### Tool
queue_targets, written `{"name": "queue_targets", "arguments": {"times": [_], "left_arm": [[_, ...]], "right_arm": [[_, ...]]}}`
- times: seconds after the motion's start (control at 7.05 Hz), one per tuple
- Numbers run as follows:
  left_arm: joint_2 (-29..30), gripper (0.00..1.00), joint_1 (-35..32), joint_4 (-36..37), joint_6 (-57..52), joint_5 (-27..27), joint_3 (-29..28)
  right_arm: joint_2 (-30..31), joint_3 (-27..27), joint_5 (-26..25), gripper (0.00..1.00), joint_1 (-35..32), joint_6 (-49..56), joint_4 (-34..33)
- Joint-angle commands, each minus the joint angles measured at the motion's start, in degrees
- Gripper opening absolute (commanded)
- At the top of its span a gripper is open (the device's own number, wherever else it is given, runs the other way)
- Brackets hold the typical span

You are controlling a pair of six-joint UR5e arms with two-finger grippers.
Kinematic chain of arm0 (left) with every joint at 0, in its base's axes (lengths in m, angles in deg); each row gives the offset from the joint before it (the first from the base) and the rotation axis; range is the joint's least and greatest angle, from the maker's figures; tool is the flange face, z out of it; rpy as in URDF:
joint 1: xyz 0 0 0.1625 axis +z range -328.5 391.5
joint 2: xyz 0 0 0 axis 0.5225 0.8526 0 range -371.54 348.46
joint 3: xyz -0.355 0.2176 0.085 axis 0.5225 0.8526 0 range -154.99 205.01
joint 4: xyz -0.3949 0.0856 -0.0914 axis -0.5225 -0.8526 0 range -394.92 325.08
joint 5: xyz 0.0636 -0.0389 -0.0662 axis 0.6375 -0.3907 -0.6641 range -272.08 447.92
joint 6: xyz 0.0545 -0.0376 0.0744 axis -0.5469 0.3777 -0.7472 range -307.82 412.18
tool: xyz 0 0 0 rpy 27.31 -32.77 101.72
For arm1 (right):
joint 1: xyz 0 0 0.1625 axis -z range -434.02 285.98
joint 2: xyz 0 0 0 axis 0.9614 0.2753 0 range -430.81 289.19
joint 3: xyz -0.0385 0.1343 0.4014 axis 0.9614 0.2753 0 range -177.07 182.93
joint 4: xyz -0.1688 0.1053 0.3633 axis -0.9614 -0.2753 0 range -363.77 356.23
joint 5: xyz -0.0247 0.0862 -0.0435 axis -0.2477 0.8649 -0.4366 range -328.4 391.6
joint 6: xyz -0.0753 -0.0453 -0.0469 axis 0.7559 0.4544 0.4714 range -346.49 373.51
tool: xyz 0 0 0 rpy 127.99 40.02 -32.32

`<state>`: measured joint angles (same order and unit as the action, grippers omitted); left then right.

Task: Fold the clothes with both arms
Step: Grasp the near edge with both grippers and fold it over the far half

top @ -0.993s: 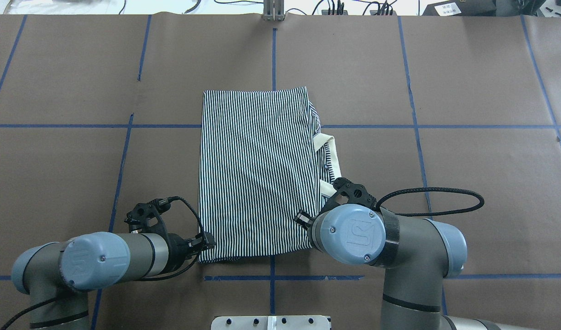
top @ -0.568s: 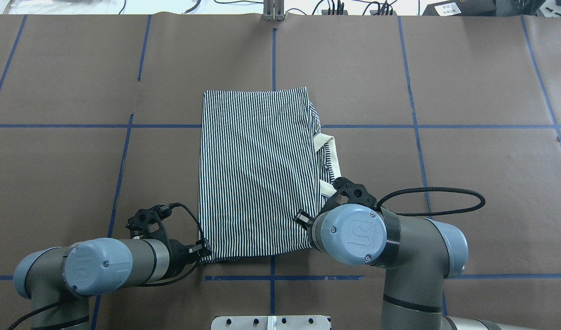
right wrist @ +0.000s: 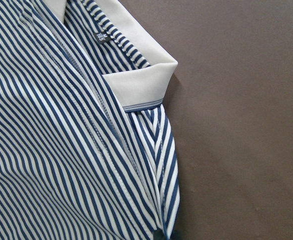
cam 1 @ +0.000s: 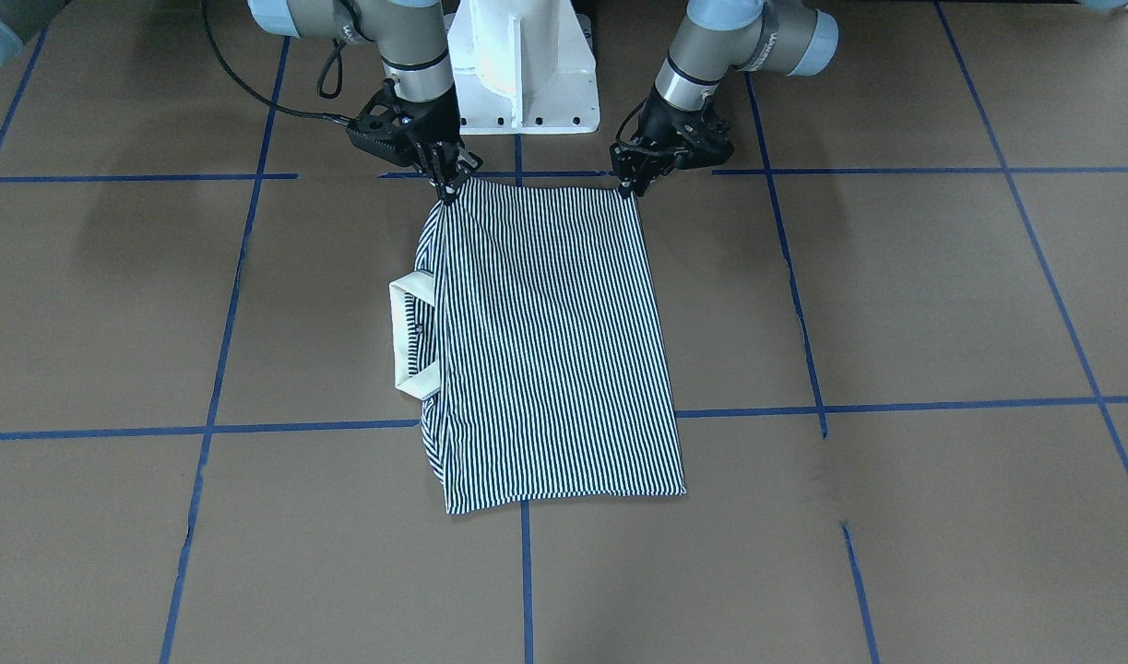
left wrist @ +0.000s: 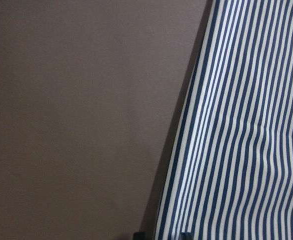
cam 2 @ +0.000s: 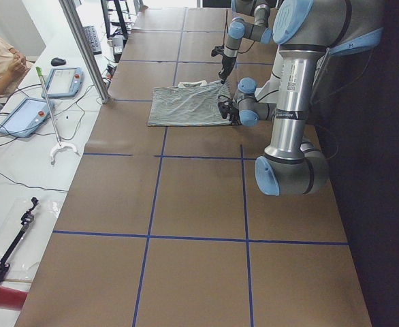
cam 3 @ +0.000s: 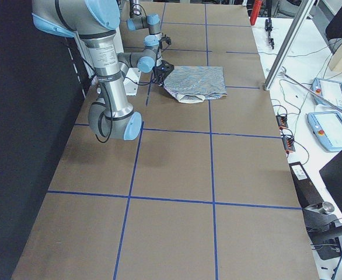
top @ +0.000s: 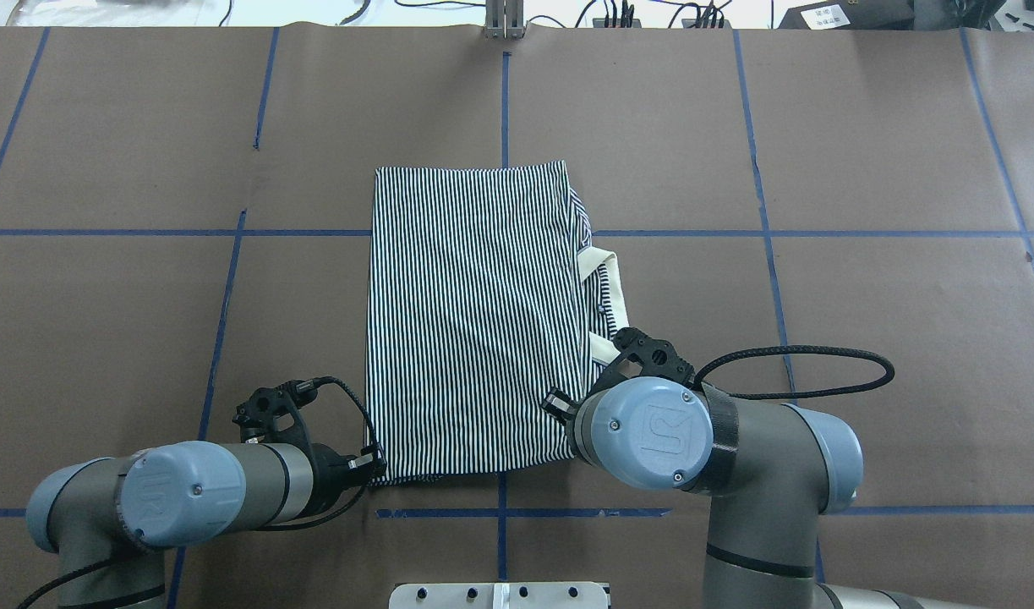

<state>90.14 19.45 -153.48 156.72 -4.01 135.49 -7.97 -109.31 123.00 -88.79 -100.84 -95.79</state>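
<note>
The striped polo shirt [top: 474, 321] lies folded into a long rectangle mid-table, its cream collar [top: 615, 288] sticking out on its right side. My left gripper [top: 375, 467] is low at the shirt's near-left corner. In the left wrist view its fingertips [left wrist: 136, 234] stand slightly apart astride the shirt's edge [left wrist: 236, 125]. My right gripper [cam 1: 447, 191] is shut on the near-right corner and pulls the cloth [cam 1: 545, 341] up into a point. In the overhead view its wrist [top: 648, 431] hides it. The right wrist view shows the collar [right wrist: 136, 82] and placket.
The table is covered in brown paper with blue tape lines [top: 501, 512]. The white pedestal base [cam 1: 522, 65] stands just behind the shirt's near edge. A metal post [top: 504, 21] is at the far edge. Tablets and cables [cam 2: 29, 112] lie on the side bench.
My left gripper has moved down slightly at the shirt's near-left corner. The right arm and the shirt have not moved.
</note>
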Motion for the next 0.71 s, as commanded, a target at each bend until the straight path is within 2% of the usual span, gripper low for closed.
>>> {"name": "queue_targets", "arguments": {"times": [0.0,0.14,0.28,0.57], "left_arm": [[0.0,0.34,0.1,0.0,0.1,0.0,-0.2],[0.0,0.24,0.2,0.0,0.1,0.0,-0.4],[0.0,0.03,0.2,0.0,0.1,-0.1,-0.4],[0.5,0.0,0.2,0.0,0.1,-0.2,-0.2]], "right_arm": [[0.0,0.0,0.0,0.0,0.0,0.0,0.0],[0.0,0.0,0.0,0.0,-0.1,0.0,0.0],[0.0,0.0,0.1,0.0,0.0,0.0,0.0],[0.3,0.0,0.0,0.0,0.0,0.0,0.0]]}}
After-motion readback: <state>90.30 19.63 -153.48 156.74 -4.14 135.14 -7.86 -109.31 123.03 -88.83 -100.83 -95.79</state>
